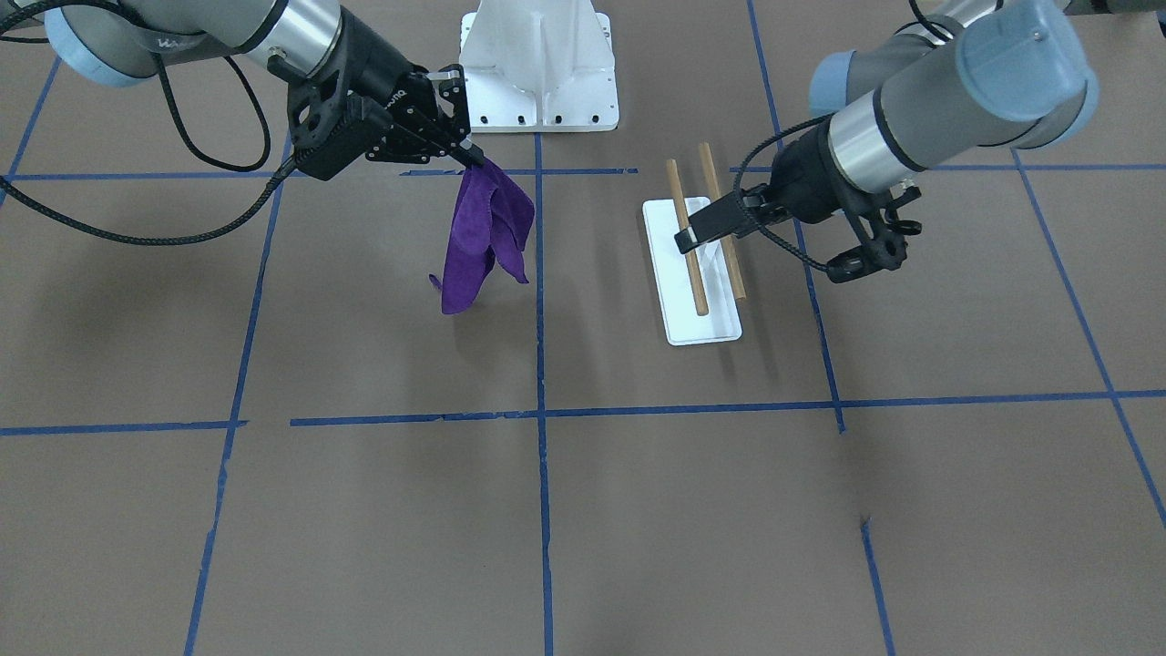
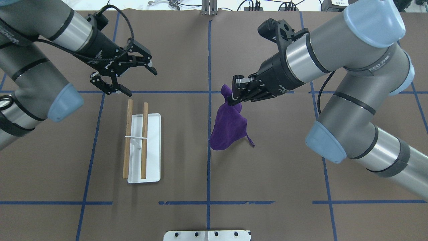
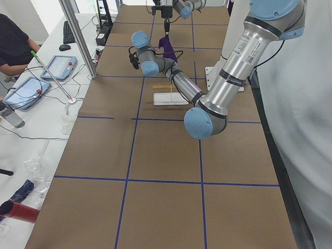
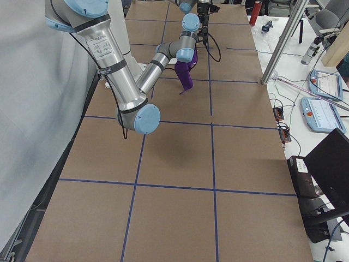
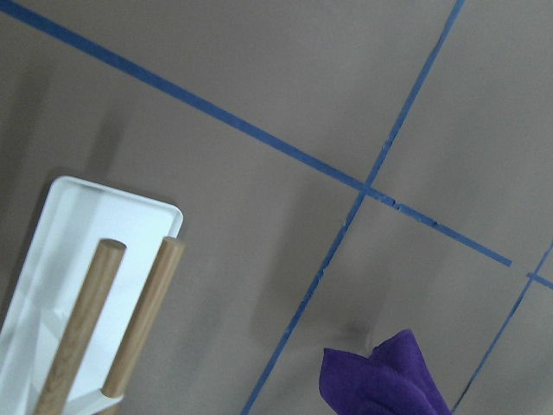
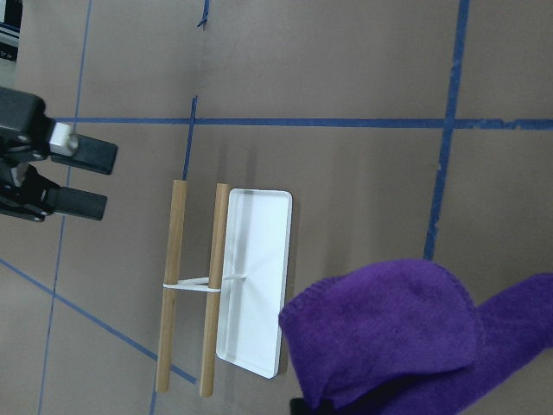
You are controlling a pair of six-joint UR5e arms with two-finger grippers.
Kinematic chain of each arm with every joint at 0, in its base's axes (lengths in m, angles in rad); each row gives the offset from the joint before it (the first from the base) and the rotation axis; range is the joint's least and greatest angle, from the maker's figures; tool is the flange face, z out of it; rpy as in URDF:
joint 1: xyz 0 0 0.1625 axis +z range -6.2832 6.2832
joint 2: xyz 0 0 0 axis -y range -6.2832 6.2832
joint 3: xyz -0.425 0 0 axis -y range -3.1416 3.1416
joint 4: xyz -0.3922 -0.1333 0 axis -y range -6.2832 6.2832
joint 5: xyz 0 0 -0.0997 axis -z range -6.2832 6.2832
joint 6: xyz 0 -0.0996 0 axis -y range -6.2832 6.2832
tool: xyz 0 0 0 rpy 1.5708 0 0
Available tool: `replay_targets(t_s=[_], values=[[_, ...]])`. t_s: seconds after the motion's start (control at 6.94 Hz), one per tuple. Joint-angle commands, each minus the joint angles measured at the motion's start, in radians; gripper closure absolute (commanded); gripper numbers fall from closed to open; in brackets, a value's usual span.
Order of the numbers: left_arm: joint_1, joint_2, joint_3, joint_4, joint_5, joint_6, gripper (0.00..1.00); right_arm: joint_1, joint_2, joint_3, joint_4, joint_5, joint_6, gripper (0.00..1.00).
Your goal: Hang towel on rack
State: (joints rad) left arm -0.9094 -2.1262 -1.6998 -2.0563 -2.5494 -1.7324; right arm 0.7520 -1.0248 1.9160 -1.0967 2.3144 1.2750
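Note:
The purple towel (image 2: 229,129) hangs bunched from my right gripper (image 2: 234,97), which is shut on its top corner, above the table right of the centre tape line. In the front view the right gripper (image 1: 469,155) and the towel (image 1: 483,232) are left of centre. The rack (image 2: 152,147) is a white tray with two wooden rods (image 2: 144,137); it stands on the table to the left and is bare. My left gripper (image 2: 140,82) is open and empty, hovering just beyond the rods' far ends. The rack (image 6: 259,277) and the left gripper (image 6: 108,181) show in the right wrist view.
The white robot pedestal (image 1: 537,64) stands at the table's near edge between the arms. Blue tape lines (image 2: 209,150) grid the brown table. An operator (image 3: 13,44) sits at a side desk with tablets, off the table.

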Motion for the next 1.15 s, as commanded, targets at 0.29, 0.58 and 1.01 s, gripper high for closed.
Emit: replay_targets(t_s=[0.29, 0.58, 1.01], values=[[0.115, -0.162, 0.121, -0.138, 0.121, -0.238, 0.00, -0.036, 0.014, 0.001, 0.000, -0.033, -0.036, 1.00], [0.124, -0.169, 0.167, -0.270, 0.135, -0.321, 0.00, -0.043, 0.014, 0.003, 0.000, -0.035, -0.036, 1.00], [0.207, -0.192, 0.181, -0.337, 0.258, -0.383, 0.06, -0.045, 0.014, 0.006, 0.000, -0.035, -0.036, 1.00]])
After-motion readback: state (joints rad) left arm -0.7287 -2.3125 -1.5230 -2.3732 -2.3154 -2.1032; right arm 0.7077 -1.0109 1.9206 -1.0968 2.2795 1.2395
